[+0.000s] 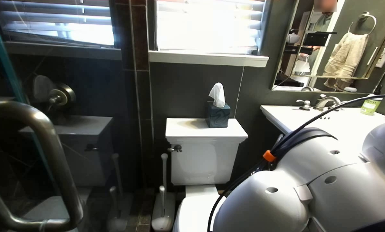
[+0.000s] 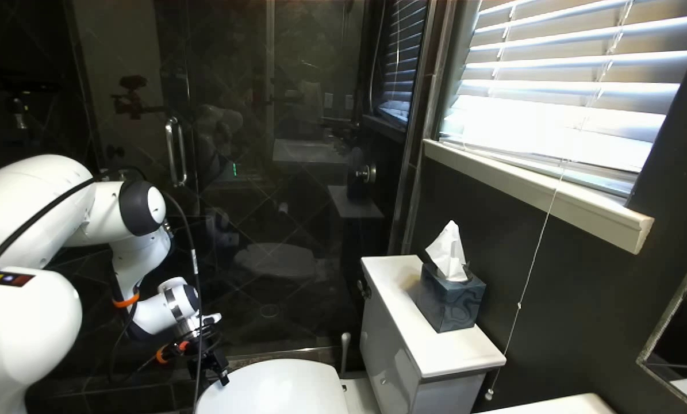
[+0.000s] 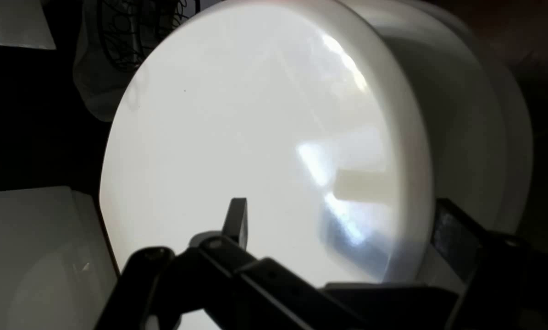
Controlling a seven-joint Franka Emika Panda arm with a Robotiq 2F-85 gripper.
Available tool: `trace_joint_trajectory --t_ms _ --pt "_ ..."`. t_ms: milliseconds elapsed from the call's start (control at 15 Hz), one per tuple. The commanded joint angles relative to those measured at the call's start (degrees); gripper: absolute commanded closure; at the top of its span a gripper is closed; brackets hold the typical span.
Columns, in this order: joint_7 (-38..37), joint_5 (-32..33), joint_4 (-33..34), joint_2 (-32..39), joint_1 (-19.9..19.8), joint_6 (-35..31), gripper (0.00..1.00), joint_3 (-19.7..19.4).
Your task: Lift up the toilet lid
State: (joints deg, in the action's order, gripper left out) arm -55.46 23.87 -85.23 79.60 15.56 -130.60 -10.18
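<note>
The white oval toilet lid [image 1: 195, 212] lies down over the bowl; it also shows in an exterior view [image 2: 280, 388]. In the wrist view the lid [image 3: 237, 128] fills the middle, with the bowl [image 3: 475, 137] beyond its edge on the right. My gripper [image 2: 212, 372] is at the lid's front edge in an exterior view and is out of frame in the remaining exterior view. In the wrist view the gripper [image 3: 340, 215] is open: one finger is over the lid's top face, the other just outside its edge. I cannot tell whether either finger touches the lid.
The toilet tank [image 1: 205, 161] stands behind the lid with a tissue box [image 1: 218, 114] on top. A toilet brush holder [image 1: 162, 222] stands beside the bowl. A glass shower door with a metal handle [image 2: 176, 152] is alongside. A sink [image 1: 321, 119] stands near the arm.
</note>
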Motion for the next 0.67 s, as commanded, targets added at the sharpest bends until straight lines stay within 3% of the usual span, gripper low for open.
trace_joint_trajectory --t_ms 0,400,467,600 --pt "-0.2 -0.8 -9.3 -4.0 2.8 2.7 0.0 -4.4" --pt "-6.4 -1.7 -12.7 -3.5 5.5 -1.7 0.0 -6.1" --pt "-4.2 -2.4 -4.4 -1.4 4.8 -4.2 0.0 -3.6" --pt "-5.2 -2.4 -5.1 -1.4 5.2 -5.3 0.0 -4.0"
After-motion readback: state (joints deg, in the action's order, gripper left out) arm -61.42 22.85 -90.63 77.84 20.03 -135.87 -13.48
